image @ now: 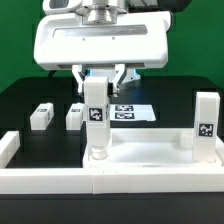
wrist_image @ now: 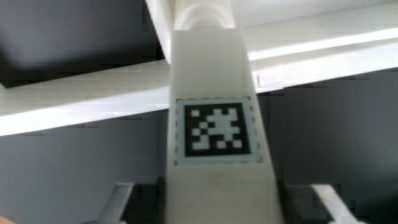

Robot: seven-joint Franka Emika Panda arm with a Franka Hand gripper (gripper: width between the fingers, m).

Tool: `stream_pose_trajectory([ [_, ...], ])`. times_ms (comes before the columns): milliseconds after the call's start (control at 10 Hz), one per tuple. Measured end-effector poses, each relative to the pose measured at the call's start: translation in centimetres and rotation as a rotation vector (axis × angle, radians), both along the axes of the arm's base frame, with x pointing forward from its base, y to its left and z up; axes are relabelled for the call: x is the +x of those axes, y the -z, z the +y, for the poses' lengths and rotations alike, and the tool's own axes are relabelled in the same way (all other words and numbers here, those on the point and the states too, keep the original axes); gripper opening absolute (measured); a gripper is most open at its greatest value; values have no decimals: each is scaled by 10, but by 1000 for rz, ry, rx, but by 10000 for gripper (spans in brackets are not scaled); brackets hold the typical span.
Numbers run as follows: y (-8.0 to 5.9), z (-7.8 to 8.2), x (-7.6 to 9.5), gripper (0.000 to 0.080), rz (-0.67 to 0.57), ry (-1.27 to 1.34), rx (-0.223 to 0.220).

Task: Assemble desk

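in the exterior view the widest open lane lies right of centre, over the desk panel (image: 150, 150), between the upright leg (image: 96, 125) at centre and the corner leg (image: 206, 125) at the right edge. bare black table (image: 25, 95) shows at upper left. a loose leg (image: 41, 116) and the other loose leg (image: 74, 117) stand in the way at left-centre. the border wall (image: 50, 182) bars the bottom. in the wrist view a dark finger pad presses on each side of the upright leg, inside the gripper (image: 98, 85) fingers.
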State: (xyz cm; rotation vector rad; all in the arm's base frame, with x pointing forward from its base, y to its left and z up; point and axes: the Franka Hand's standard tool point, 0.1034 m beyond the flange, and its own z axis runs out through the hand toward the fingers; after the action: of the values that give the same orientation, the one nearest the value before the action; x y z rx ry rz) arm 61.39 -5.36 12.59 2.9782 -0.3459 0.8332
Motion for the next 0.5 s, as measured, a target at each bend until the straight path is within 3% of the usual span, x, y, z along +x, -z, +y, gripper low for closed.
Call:
stream_pose_trajectory([
  [500,12,-1,-1,287,12,0,-4],
])
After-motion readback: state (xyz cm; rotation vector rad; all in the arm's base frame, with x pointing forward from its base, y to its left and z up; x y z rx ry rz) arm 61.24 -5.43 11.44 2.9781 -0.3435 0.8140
